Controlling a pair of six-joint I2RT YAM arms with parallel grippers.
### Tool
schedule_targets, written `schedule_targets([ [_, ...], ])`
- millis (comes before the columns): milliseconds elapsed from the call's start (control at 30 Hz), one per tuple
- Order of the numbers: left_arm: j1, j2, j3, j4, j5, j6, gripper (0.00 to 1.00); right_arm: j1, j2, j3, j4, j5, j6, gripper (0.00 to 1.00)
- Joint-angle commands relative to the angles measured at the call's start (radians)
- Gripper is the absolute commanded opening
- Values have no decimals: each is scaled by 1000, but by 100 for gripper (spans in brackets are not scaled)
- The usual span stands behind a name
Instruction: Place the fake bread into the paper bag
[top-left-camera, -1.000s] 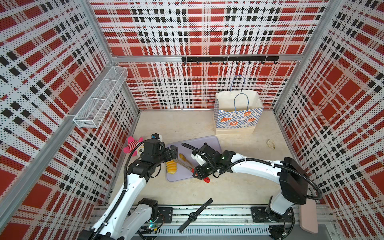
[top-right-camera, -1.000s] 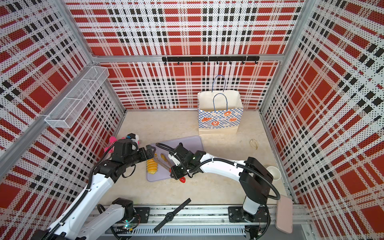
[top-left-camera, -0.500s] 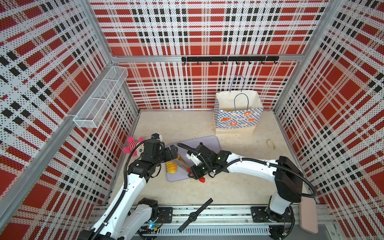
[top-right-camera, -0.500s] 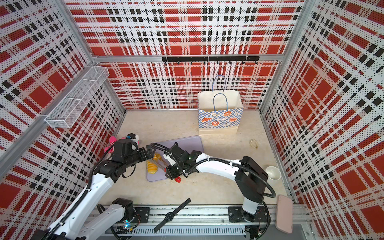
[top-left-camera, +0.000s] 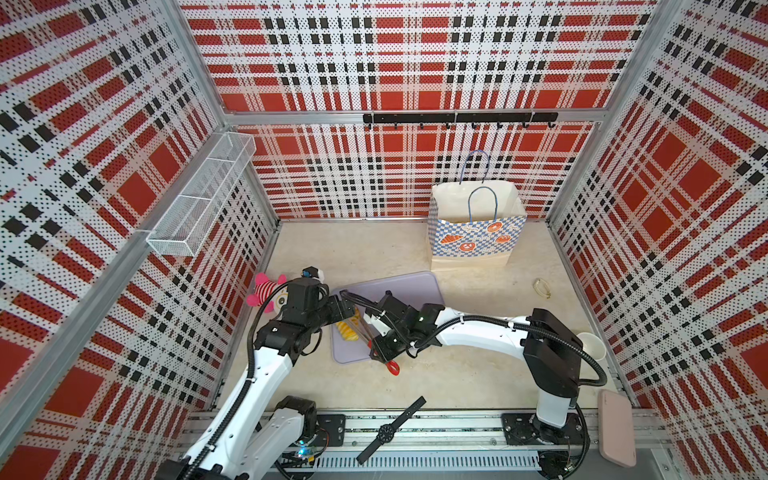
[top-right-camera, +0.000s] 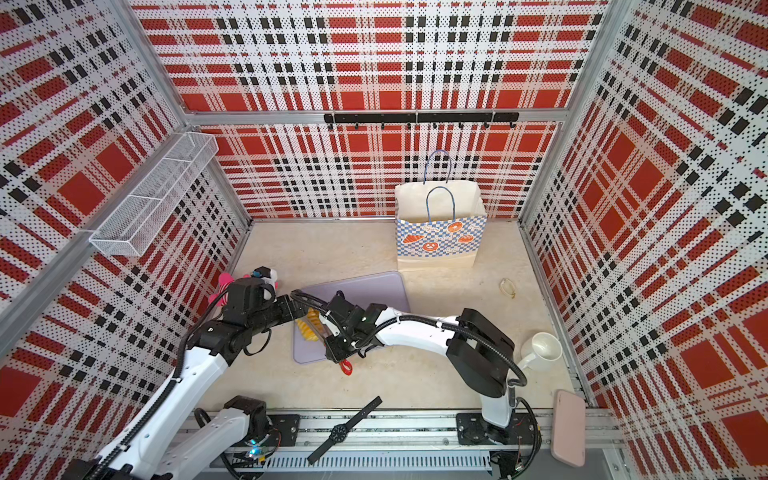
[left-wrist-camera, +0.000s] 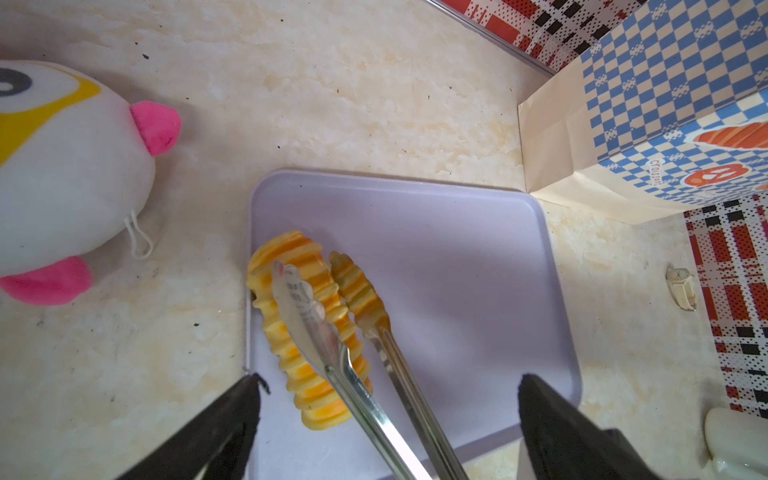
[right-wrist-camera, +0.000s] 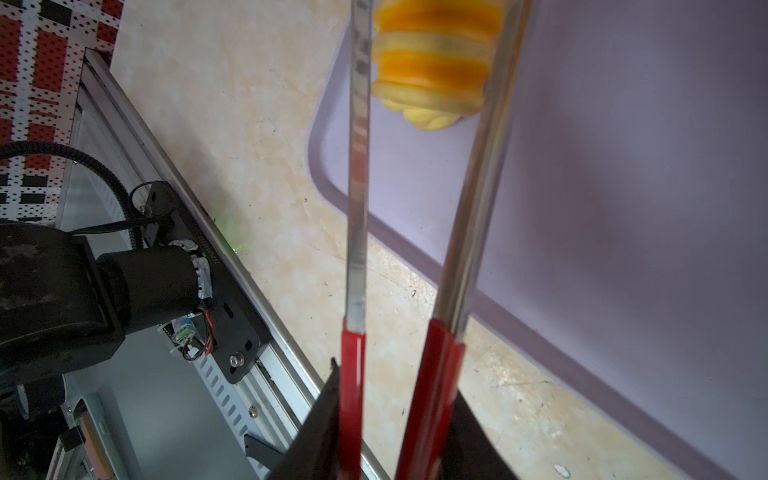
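**A slippery pick-up**

The bag (top-left-camera: 473, 232) stands by the table's (top-left-camera: 374, 249) back edge, the tray (top-left-camera: 411, 286) nearer its left edge. The left hand (left-wrist-camera: 388, 382) hangs spread. The right hand (right-wrist-camera: 395, 386) pinches tongs (left-wrist-camera: 316, 324) straddling the bread (left-wrist-camera: 291, 257) (glossy, ridged) at the tray's left edge. A weak squeeze could drop it short of the bag.

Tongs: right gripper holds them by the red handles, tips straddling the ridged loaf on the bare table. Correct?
No: the ridged loaf lies on the lilac tray, not bare table; the left wrist view shows it. Tongs grip and tips: correct.

Red plaid perforated walls (top-left-camera: 395, 62), beige marbled floor (top-left-camera: 353, 249), white wire shelf (top-left-camera: 199, 199), black hook rail (top-left-camera: 457, 118)
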Motion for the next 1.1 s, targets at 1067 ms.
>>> schedule_targets([
  [1067,5,-67,1,92,67,-67,98,-110,-493,-324,78,3,8,29],
])
